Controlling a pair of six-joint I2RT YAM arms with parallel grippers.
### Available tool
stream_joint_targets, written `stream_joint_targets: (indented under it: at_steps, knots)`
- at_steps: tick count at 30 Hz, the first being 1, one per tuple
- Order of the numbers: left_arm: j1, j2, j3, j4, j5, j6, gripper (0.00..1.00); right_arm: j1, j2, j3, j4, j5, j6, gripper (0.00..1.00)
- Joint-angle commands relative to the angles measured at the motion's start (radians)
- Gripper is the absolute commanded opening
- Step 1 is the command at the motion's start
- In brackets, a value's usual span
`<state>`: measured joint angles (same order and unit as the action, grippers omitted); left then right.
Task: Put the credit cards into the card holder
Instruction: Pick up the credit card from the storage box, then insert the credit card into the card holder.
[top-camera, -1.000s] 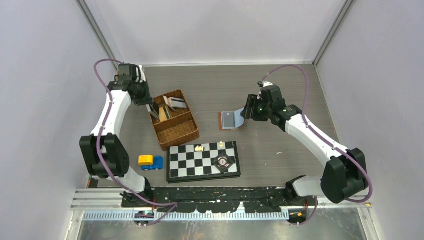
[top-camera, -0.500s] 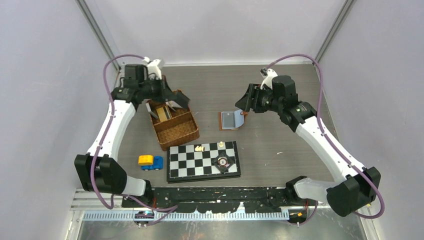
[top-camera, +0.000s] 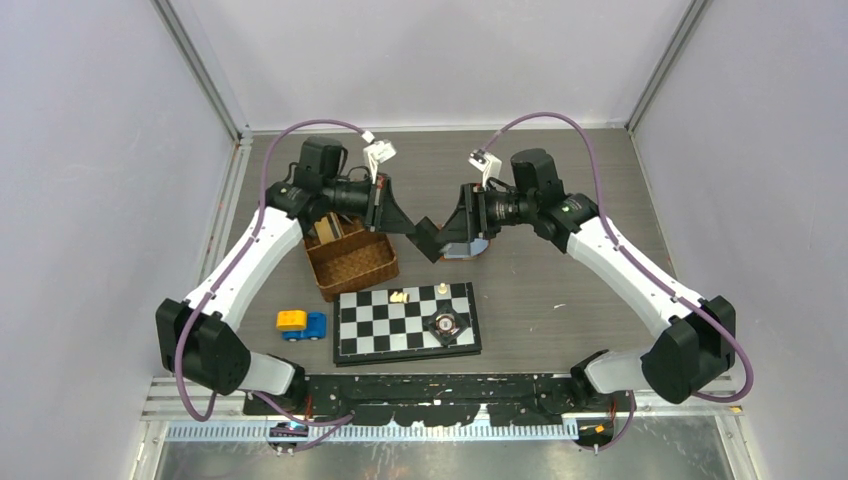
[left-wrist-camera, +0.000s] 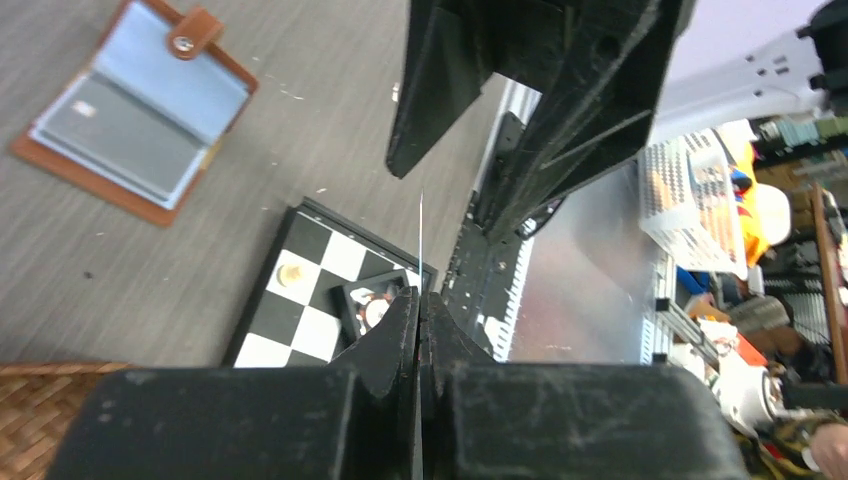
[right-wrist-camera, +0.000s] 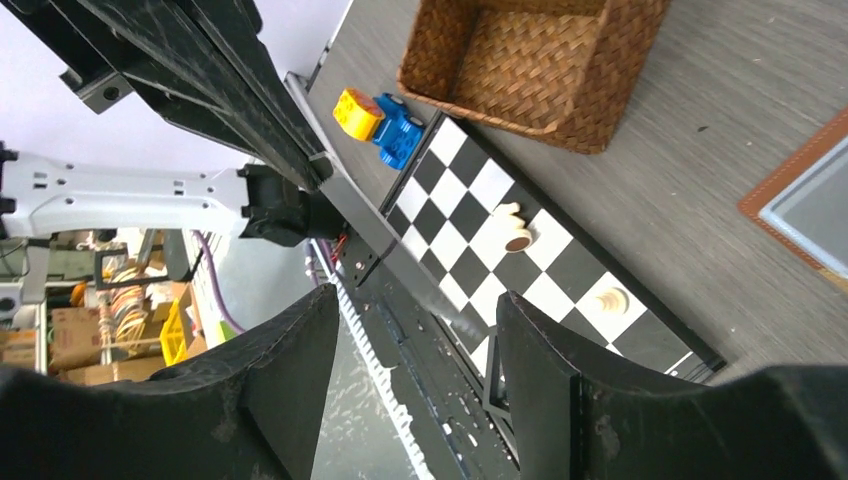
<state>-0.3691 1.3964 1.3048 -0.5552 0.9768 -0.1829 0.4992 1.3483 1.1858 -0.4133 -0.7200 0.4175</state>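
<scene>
Over woodgrain table (top-camera: 560, 270) | left tool (left-wrist-camera: 421, 303) pinches thin flat credit card (left-wrist-camera: 421, 230)

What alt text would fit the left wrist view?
The left hand is shut on a thin credit card, seen edge-on, pointing toward the open right hand. Behind, on the grey table, lie the open card holder and a chessboard.

The left fingers (left-wrist-camera: 395, 335) carried a card (left-wrist-camera: 421, 235) from the basket (top-camera: 355, 268) to mid-table; the right fingers (right-wrist-camera: 540, 360) swung round facing them.
</scene>
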Motion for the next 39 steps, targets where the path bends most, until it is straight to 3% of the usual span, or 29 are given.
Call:
stream_joint_targets:
  at_steps: [1,6,14,16,17,18,19,22,29,39]
  knots:
    - [-0.033,-0.012,0.0,0.045,0.112,-0.002,0.0,0.0,-0.005,0.047,0.006,-0.122,-0.019,0.64]
    - [-0.04,-0.007,-0.001,0.046,0.108,-0.001,0.0,0.005,0.011,0.049,0.019,-0.173,-0.006,0.5]
    - [-0.046,-0.004,-0.009,0.073,0.086,-0.025,0.0,0.005,0.031,0.044,0.038,-0.184,0.019,0.02]
    - [-0.047,0.004,-0.006,0.083,0.058,-0.036,0.03,0.005,0.029,0.043,0.043,-0.147,0.03,0.0]
    - [-0.047,0.013,-0.002,0.075,0.041,-0.034,0.13,0.005,0.03,0.044,0.041,-0.114,0.036,0.0]
    - [-0.047,0.022,0.011,0.063,-0.004,-0.028,0.32,-0.001,0.034,0.046,0.037,-0.085,0.042,0.0]
    - [-0.047,0.033,0.023,0.046,-0.042,-0.023,0.45,-0.009,0.041,0.048,0.034,-0.054,0.057,0.0]
    - [-0.047,0.082,0.066,0.005,-0.173,-0.026,0.61,-0.092,0.083,0.045,0.034,-0.01,0.142,0.0]
    - [-0.058,0.282,0.209,-0.036,-0.421,-0.19,0.65,-0.292,0.264,0.068,0.028,0.035,0.246,0.0]
    - [-0.14,0.626,0.449,-0.142,-0.564,-0.253,0.64,-0.316,0.434,0.197,-0.12,0.213,0.17,0.0]
